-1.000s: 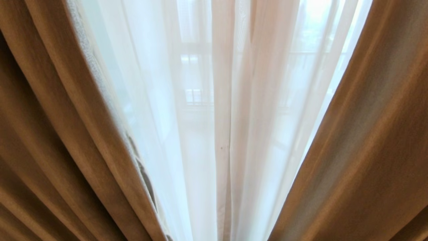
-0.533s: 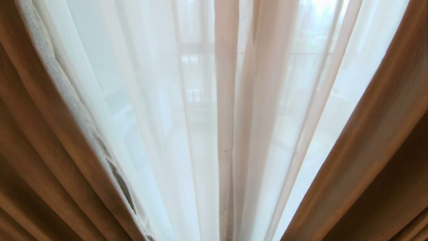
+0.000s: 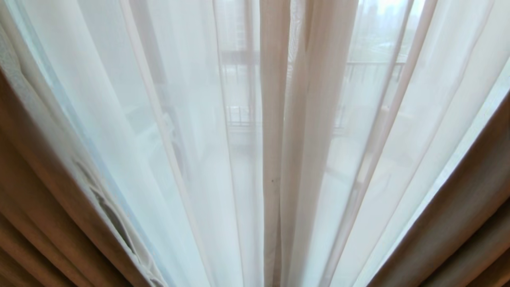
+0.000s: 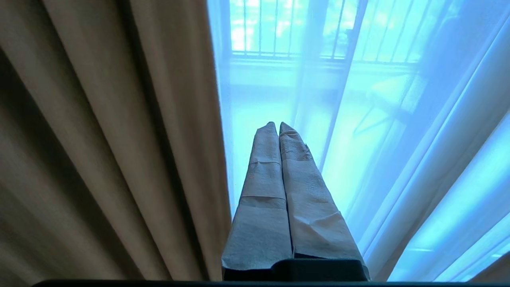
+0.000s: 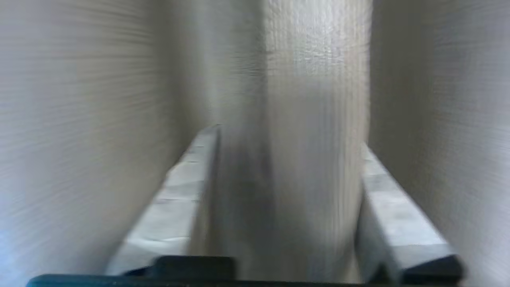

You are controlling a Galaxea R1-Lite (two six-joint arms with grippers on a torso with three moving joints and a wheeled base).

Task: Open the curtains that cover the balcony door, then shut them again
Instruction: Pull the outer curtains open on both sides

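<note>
The right gripper (image 5: 289, 139) was spread apart around a fold of the curtains (image 5: 314, 79), maybe touching it, while the left gripper (image 4: 275, 125) stayed clenched by the sheers (image 4: 398, 139).

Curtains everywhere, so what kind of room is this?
Probably a flat or hotel room at its balcony door: heavy beige curtains, white sheers, and a balcony railing faintly visible outside.

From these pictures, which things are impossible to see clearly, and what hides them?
- Balcony door: head view, only faint dark frame lines behind the white sheers; no detail.
- Beige curtains: head view, cut off by the picture's edges.
- Both arms: outside the head view.
- Right tool: right wrist view, open around a curtain fold; motion blur hides any contact.
- Balcony railing: left wrist view, veiled by sheer beyond the shut left tool.
</note>
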